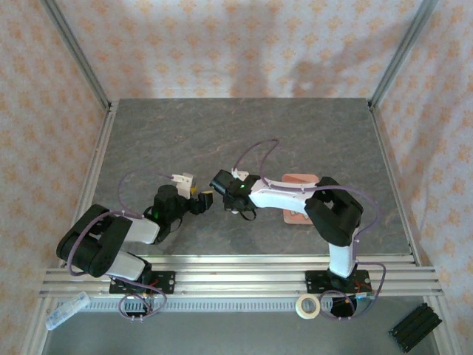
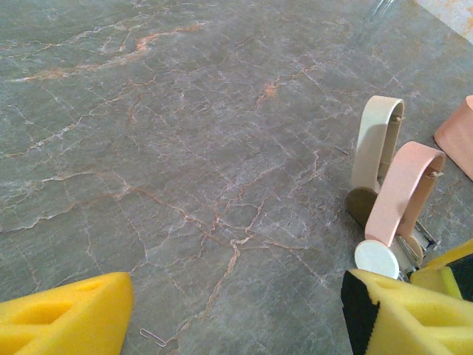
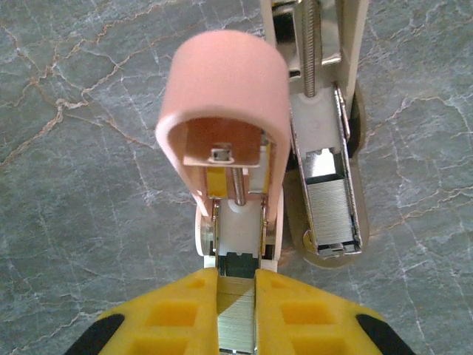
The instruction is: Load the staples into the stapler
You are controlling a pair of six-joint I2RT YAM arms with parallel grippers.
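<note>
The pink stapler (image 3: pixel 225 81) stands open on the grey table, lid swung up, in the middle of the right wrist view. My right gripper (image 3: pixel 236 277) is shut on a grey strip of staples (image 3: pixel 236 314), held at the near end of the stapler's open channel (image 3: pixel 238 259). In the left wrist view the same pink stapler (image 2: pixel 403 192) stands at the right. My left gripper (image 2: pixel 236 303) is open and holds nothing, its right finger (image 2: pixel 399 310) just in front of the stapler's base. From above, both grippers meet near the staplers (image 1: pixel 182 179): the left (image 1: pixel 194 207) and the right (image 1: pixel 208 197).
A cream stapler (image 3: pixel 332 207) lies open beside the pink one, a strip of staples in its channel; it also stands behind the pink one (image 2: pixel 377 140). A pink tray (image 1: pixel 299 194) lies under the right arm. A small bent wire (image 2: pixel 153 339) lies on the table. A tape roll (image 1: pixel 307 305) sits on the front rail.
</note>
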